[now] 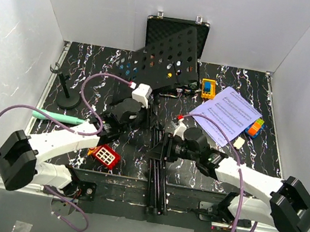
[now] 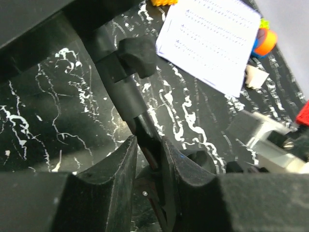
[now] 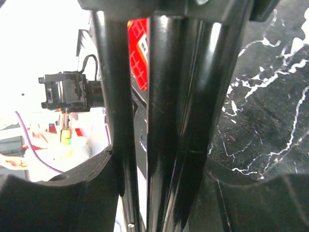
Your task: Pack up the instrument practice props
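The black music stand is held up above the table, its hole-punched desk [image 1: 167,64] at the back and its folded tripod legs [image 1: 157,182] reaching the near edge. My left gripper [image 1: 145,114] is shut on the stand's pole [image 2: 130,99], just below a black clamp knob [image 2: 137,55]. My right gripper [image 1: 168,145] is shut round the bundle of folded legs [image 3: 166,96]. White sheet-music pages [image 1: 227,114] lie at the right and show in the left wrist view [image 2: 210,41]. The mint-green microphone [image 1: 56,116] lies at the left edge. The small black mic stand [image 1: 66,93] stands behind it.
An open black foam-lined case [image 1: 175,32] leans at the back wall. A red-and-yellow toy [image 1: 105,155] sits by my left arm. A small orange-and-blue toy [image 1: 208,88] and a multicoloured one [image 1: 255,127] lie near the sheet music. White walls enclose the table.
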Motion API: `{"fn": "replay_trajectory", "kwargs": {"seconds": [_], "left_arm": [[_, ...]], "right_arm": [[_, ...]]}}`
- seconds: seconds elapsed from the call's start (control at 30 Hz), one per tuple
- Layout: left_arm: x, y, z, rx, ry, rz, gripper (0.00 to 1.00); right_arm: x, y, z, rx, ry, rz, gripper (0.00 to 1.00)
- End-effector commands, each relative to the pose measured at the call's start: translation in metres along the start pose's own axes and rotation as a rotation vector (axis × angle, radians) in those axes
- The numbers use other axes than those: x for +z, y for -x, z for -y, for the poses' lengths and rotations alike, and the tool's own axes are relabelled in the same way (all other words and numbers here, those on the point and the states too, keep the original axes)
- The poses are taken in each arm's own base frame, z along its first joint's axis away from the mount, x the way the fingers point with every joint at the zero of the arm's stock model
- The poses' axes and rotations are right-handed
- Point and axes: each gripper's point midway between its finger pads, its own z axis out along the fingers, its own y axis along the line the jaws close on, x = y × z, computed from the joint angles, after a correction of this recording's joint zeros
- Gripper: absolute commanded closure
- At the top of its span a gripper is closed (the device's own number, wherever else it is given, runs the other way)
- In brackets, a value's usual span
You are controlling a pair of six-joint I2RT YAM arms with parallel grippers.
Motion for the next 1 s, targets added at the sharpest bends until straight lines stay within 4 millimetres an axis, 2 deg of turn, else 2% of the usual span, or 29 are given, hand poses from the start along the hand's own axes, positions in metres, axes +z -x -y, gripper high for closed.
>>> {"fn": "replay_trajectory", "kwargs": {"seconds": [0.0,0.17,0.67,0.97], "left_arm": [[0.012,-0.004,-0.01,0.072,0.033,0.04,1.0],[0.027,-0.022,-0.019,0.099,0.064,0.002,1.0],[0.061,-0.05,-0.035,0.174,0.119,-0.041,1.0],[0.074,-0.078,-0.053,0.185,0.161,-0.083,1.0]], "right_arm": [[-0.013,0.069,-0.076,-0.139,0.274,0.265,0.99],[-0.002,0.067,-0.053,-0.145,0.216,0.261,0.99],[0.028,0.078,-0.019,-0.124,0.176,0.246,0.99],[0.042,0.079,0.019,-0.119,0.047,0.177,0.99]]}}
